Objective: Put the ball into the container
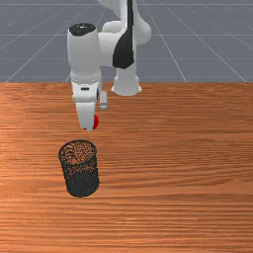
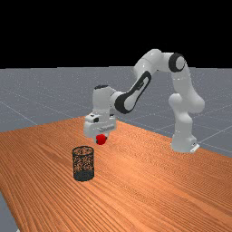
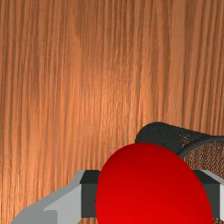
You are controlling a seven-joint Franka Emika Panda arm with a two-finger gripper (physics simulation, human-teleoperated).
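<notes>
Hand (image 3: pixel 152 194) clamped on the ball (image 2: pixel 100 139): my two pads (image 3: pixel 89 199) press it from opposite sides, set wide apart by its girth. Ball and hand hang above the counter (image 1: pixel 173 163), near the bin (image 1: pixel 81 180), which stands upright; in the front view the ball is just past the bin's rim, on the arm's side.

I judge the ball light, and its smooth skin probably a bit slippery; I can't tell whether it is stiff or gives a little. Its widest part is the place to hold, because a pinch off the middle could roll or squirt it out. A moderate, even squeeze should do, with no jerks as I carry it across. The mesh bin looks light too, so I want no knock on its rim. Next I should go over its mouth, centre the ball, and open evenly.
</notes>
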